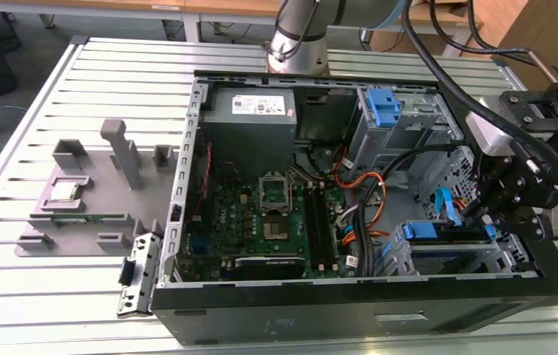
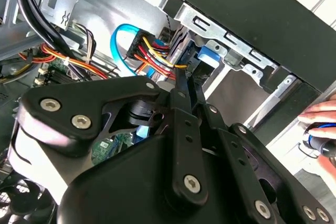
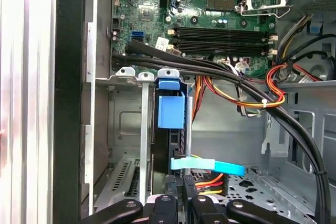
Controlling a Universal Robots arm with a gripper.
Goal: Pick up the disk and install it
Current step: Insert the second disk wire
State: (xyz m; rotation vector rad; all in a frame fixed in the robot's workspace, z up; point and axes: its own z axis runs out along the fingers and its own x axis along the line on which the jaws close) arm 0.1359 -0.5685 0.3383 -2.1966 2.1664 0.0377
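The disk [image 1: 448, 237] sits on edge in the drive cage at the case's front corner, on the exterior view's right, with its blue carrier frame [image 1: 423, 231] facing the motherboard. In the first wrist view the disk [image 3: 169, 142] is seen edge-on in the bay behind its blue carrier tab [image 3: 171, 111]. My gripper [image 1: 484, 222] hangs over the cage's outer end. Its fingers look shut, pressed together against the disk's rear edge in both wrist views [image 2: 185, 80] [image 3: 181, 188]. I cannot tell whether they pinch it.
The open computer case [image 1: 358, 314] lies on a slatted table [image 1: 72, 296]. A light blue data cable [image 3: 210, 166] and red-yellow power wires [image 3: 273, 93] run close to the bay. An upright blue latch [image 1: 382, 107] stands in the far bay. A person's hand [image 2: 320, 124] rests outside the case.
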